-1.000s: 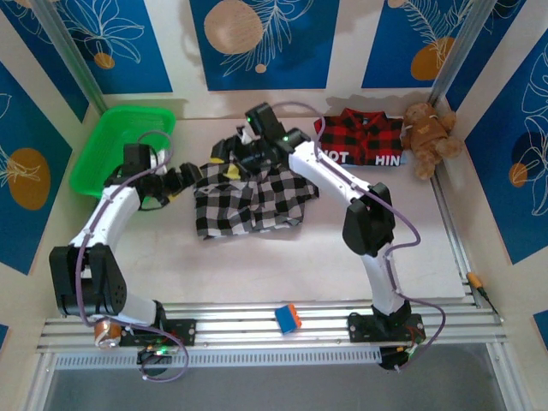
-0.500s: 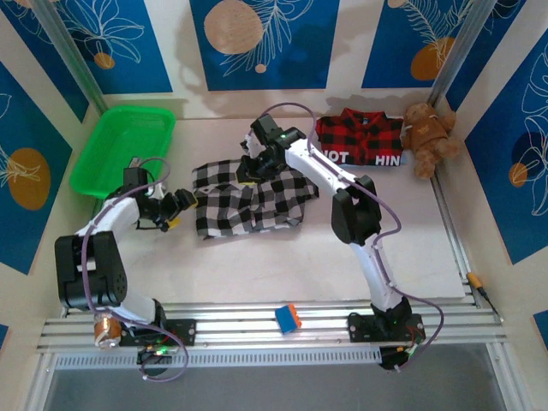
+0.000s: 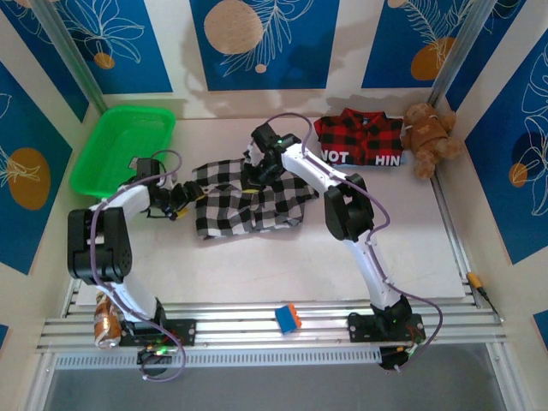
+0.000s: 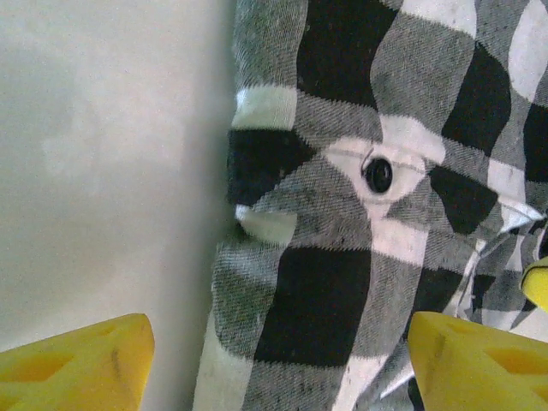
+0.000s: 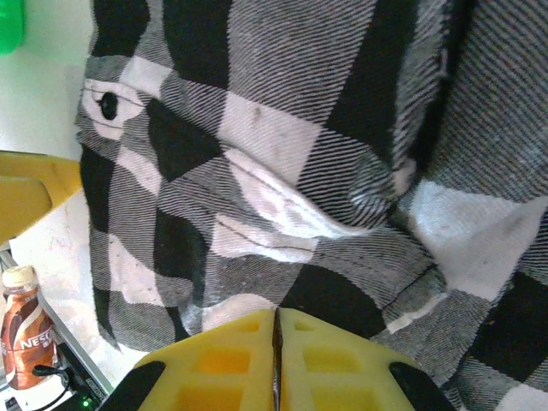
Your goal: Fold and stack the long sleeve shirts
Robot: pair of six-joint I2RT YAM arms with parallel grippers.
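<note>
The black-and-white checked shirt (image 3: 248,201) lies crumpled mid-table. My left gripper (image 3: 182,199) sits at its left edge and is open: in the left wrist view the yellow fingers (image 4: 81,360) stand wide apart over a buttoned cuff of the checked shirt (image 4: 342,214). My right gripper (image 3: 258,168) is over the shirt's upper part. Its yellow fingers (image 5: 223,364) are pressed together, tips down in the checked shirt (image 5: 282,154), seemingly pinching a fold. The red-and-black plaid shirt (image 3: 360,141), with white letters on a black band, lies folded at the back right.
A green basket (image 3: 120,147) stands at the back left. A brown teddy bear (image 3: 430,137) sits in the back right corner. A blue-and-orange block (image 3: 288,318) rests on the front rail, and a small drink bottle (image 3: 104,330) stands by the left arm's base.
The right gripper came nearer and lower and closed at the shirt's upper part. The left arm came down and its gripper now sits at the shirt's left cuff.
</note>
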